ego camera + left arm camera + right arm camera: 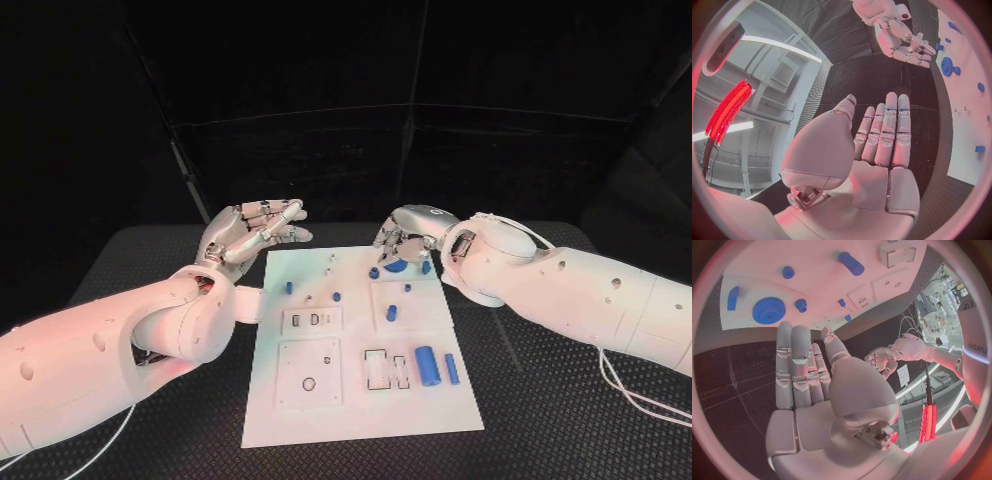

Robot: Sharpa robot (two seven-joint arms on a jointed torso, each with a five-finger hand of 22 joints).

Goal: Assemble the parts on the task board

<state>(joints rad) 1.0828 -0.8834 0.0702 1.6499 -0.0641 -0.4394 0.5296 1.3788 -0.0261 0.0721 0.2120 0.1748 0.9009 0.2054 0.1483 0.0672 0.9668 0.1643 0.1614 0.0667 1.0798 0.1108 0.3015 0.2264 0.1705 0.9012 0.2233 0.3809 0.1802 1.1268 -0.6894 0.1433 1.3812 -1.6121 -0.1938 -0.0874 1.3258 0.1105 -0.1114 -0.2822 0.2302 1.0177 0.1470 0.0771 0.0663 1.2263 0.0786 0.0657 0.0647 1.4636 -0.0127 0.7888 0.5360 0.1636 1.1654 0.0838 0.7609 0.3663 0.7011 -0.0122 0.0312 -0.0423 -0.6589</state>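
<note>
Robot hands, left and right, both released, fingers spread, flanking the task board's far edge.

"sharpa" is partly legible on the left arm.

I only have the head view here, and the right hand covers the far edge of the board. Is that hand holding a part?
Observer: No. The right wrist view shows the right hand with its fingers straight and nothing in them.
Operator: Then what is the blue thing half hidden under it?
Observer: A toothed blue gear, lying flat on the task board just ahead of the fingertips.
Operator: And the left palm? I see it from the side.
Observer: The left wrist view shows the left hand with its palm bare and its fingers stretched out, holding nothing.
</note>
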